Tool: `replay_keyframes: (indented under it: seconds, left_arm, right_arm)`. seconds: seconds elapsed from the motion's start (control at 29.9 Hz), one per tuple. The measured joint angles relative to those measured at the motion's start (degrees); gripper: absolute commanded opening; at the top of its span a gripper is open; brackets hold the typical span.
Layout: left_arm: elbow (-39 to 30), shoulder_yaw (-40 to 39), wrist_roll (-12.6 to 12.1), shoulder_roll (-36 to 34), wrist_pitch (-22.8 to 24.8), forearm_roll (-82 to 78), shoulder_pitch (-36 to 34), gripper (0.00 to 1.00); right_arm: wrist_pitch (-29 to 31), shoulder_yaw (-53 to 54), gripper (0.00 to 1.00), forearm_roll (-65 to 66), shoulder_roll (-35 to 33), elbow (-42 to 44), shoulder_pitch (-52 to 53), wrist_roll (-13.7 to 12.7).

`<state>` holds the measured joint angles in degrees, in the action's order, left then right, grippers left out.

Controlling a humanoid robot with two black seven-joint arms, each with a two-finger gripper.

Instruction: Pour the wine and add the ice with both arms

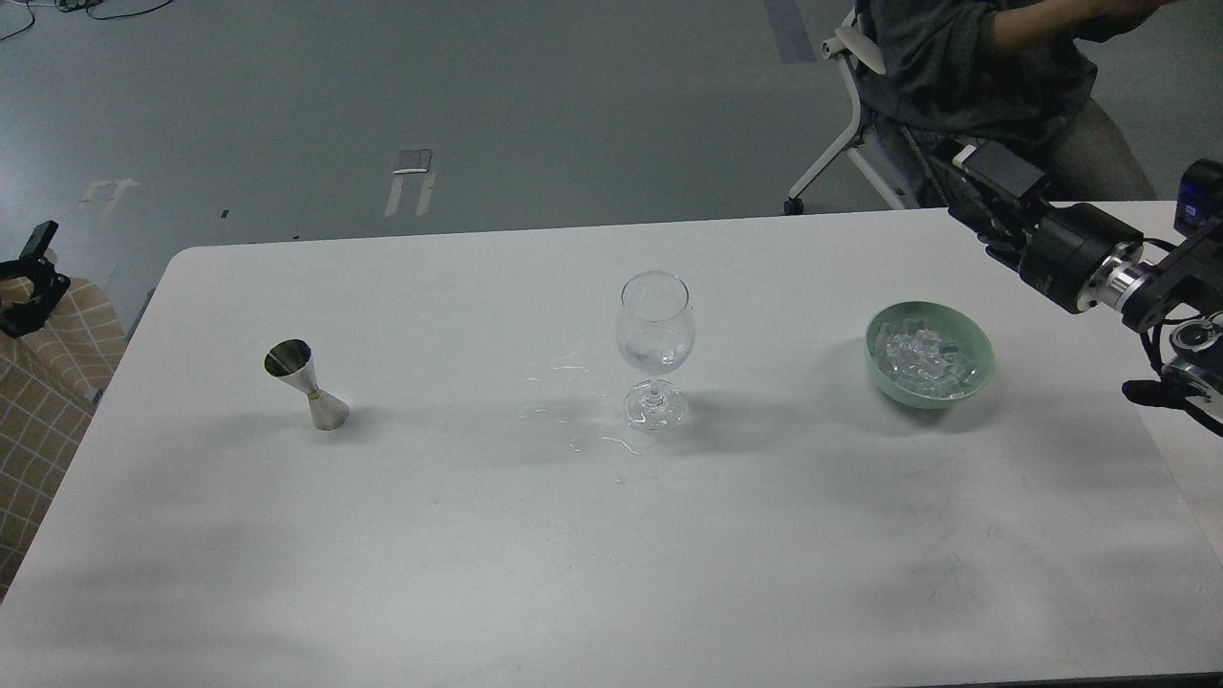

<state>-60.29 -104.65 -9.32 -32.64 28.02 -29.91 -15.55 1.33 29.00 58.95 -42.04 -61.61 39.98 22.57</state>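
A clear wine glass (pixel 655 330) stands upright at the table's middle, with a small measure of colourless wine (pixel 656 359) in the bottom of its bowl. A green bowl (pixel 973 340) to its right holds heaped clear ice (pixel 919 359). A steel jigger (pixel 308 384) stands upright at the left. My right gripper (pixel 984 196) is open and empty above the table's far right edge, behind the bowl. My left gripper (pixel 38 268) shows only partly at the far left edge, off the table, with its fingers apart and empty.
Thin streaks of spilled clear liquid (pixel 573 420) lie on the white table (pixel 611 554) left of the glass's foot. A seated person (pixel 984 67) on a wheeled chair is behind the table's far right corner. A checked seat (pixel 38 401) is beside the left edge.
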Motion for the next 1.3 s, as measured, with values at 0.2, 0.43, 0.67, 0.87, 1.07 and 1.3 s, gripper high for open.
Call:
replay_keyframes:
  seconds: [0.2, 0.43, 0.67, 0.87, 1.07, 1.3]
  left_arm:
    - [-1.21, 0.64, 0.01, 2.3, -0.02, -1.65, -4.29, 0.97]
    - [-1.52, 4.46, 1.23, 4.84, -0.02, -6.92, -10.1, 0.97]
    - [-1.58, 8.16, 2.49, 5.25, -0.02, -7.1, -11.64, 0.97]
    - [-1.72, 8.41, 2.7, 5.89, -0.02, -7.1, -11.68, 0.97]
    - [-2.32, 8.37, 2.72, 5.92, -0.02, -7.1, -11.7, 0.97]
    - [-2.91, 8.32, 2.72, 5.93, -0.02, -7.1, -11.78, 0.97]
  right_arm:
    - [-9.41, -4.16, 1.0, 21.83, -0.74, -0.48, -1.12, 0.04]
    - [-10.41, -5.26, 1.0, 33.15, -0.68, 2.86, -2.87, -0.03]
    - [-9.8, -7.78, 1.0, 35.26, -0.34, 6.93, -3.48, -0.05]
    - [-9.7, -9.39, 0.77, 35.17, 2.07, 7.71, -3.59, -0.43]
    - [-9.69, -9.95, 0.64, 35.31, 2.81, 9.03, -3.18, -0.61]
    - [-9.64, -11.57, 0.62, 35.35, 3.69, 9.79, -2.73, -0.71]
